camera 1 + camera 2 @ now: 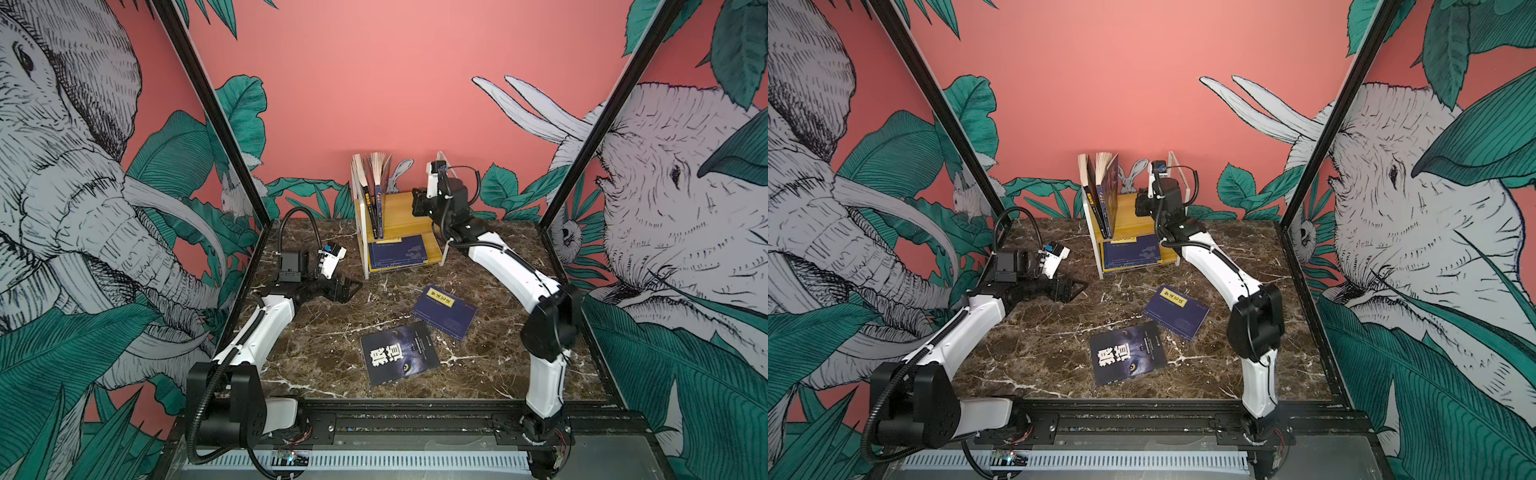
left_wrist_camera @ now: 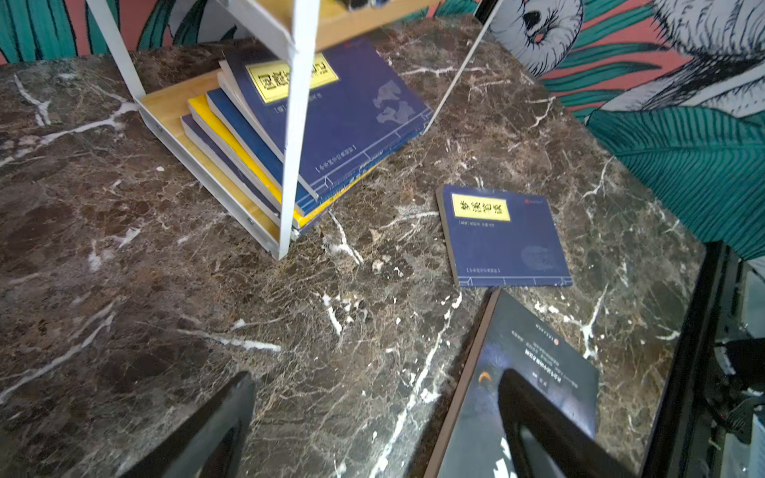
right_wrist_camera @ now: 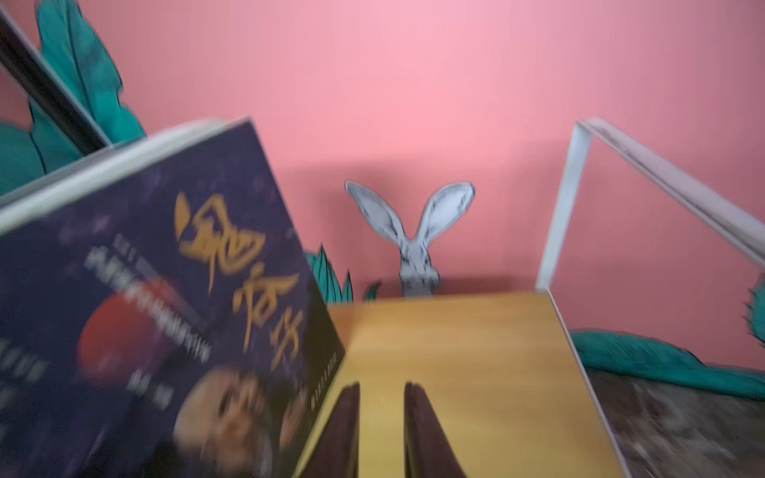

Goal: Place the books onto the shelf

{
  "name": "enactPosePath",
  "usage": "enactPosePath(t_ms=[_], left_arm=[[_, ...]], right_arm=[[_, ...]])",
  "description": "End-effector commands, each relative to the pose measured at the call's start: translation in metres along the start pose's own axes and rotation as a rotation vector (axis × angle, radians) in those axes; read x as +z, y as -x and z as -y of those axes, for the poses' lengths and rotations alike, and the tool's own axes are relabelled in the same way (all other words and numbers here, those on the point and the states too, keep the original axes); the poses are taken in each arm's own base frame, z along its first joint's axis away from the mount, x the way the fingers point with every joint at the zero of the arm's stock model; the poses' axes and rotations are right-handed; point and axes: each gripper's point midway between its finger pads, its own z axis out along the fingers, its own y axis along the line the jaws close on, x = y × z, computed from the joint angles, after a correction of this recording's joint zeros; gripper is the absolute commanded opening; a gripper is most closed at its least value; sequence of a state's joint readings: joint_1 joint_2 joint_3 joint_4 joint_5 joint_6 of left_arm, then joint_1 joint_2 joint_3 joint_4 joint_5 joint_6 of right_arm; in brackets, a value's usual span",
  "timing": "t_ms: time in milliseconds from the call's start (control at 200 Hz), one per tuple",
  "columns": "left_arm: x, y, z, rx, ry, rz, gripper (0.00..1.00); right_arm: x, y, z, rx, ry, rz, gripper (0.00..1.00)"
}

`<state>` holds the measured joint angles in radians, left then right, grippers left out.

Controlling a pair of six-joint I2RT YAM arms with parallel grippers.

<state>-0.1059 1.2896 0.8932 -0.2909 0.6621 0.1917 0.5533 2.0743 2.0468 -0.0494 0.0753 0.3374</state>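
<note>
Backdrop: pink wall painted with elephants and leaves, behind a dark marble table (image 1: 324, 332)
Left gripper (image 1: 347, 290): low over the table, just left of the shelf, fingers spread wide and empty
Shelf (image 1: 365, 249): back middle; flat stack (image 1: 397, 251) on the lower board, upright books (image 1: 376, 195) leaning at the left of the upper board
Dark book (image 1: 399, 357): flat on the table, forward and to the right of the left gripper; long axis seems to run left to right, slightly turned
Navy book (image 1: 444, 311): flat and askew, between the dark book and the shelf
Right gripper (image 1: 417, 203): raised over the upper board beside the upright books, fingers drawn nearly together on nothing, well apart from both loose books
Nearer side: the left, by my reading, being low and open
</note>
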Motion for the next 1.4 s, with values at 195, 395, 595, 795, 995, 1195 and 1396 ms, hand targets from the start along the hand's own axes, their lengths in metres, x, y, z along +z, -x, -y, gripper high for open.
enactPosePath(t_ms=[195, 395, 595, 795, 995, 1195, 1396], left_arm=[[-0.022, -0.010, -0.001, 0.066, 0.039, 0.033, 0.94], [-0.027, -0.010, -0.006, 0.064, 0.051, 0.039, 0.94], [-0.025, -0.012, -0.009, 0.056, 0.050, 0.038, 0.95], [-0.026, -0.012, -0.007, 0.066, 0.043, 0.036, 0.95], [-0.031, -0.021, 0.000, 0.110, 0.036, 0.004, 0.97], [-0.029, -0.029, -0.002, 0.109, 0.050, -0.004, 0.97], [-0.028, -0.030, -0.005, 0.114, 0.057, -0.011, 0.97]], right_arm=[[0.063, 0.012, -0.041, 0.062, 0.169, 0.110, 0.15], [0.064, 0.014, -0.068, 0.042, 0.282, 0.164, 0.14], [0.061, 0.011, -0.083, 0.036, 0.345, 0.170, 0.16], [0.053, 0.018, -0.090, 0.014, 0.355, 0.173, 0.19], [0.012, 0.055, -0.071, -0.063, 0.244, 0.213, 0.25], [-0.041, 0.081, -0.024, -0.134, 0.065, 0.196, 0.43], [-0.088, 0.091, 0.031, -0.281, -0.170, 0.157, 0.60]])
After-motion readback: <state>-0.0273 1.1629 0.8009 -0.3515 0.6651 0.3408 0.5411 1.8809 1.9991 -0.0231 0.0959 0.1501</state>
